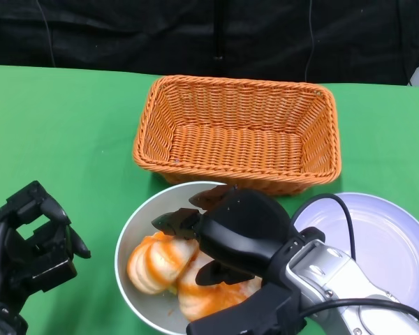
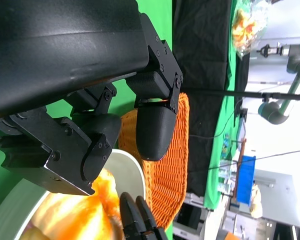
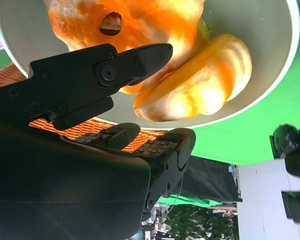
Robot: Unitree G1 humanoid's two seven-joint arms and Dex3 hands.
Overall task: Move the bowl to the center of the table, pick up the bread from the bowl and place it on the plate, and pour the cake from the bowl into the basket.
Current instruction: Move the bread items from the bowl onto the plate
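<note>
A pale bowl (image 1: pixel 135 227) stands just in front of the wicker basket (image 1: pixel 241 129), near the table's front middle. In it lie two orange-and-white pastries: a ridged round one (image 1: pixel 153 262) on the left and another (image 1: pixel 209 296) partly under my right hand. That hand (image 1: pixel 230 230) hovers over the bowl with its fingers apart and holds nothing. In the right wrist view one finger (image 3: pixel 110 70) reaches over the pastries (image 3: pixel 200 85), while the others lie past the bowl's rim (image 3: pixel 270 70). My left hand (image 1: pixel 31 241) sits at the lower left, loosely bent and empty.
A lavender plate (image 1: pixel 387 244) lies right of the bowl, partly behind my right forearm. The basket is empty. Green cloth covers the table, with a black backdrop behind. The left wrist view shows the basket (image 2: pixel 170 170) and the bowl (image 2: pixel 132 175) beyond my left hand's fingers.
</note>
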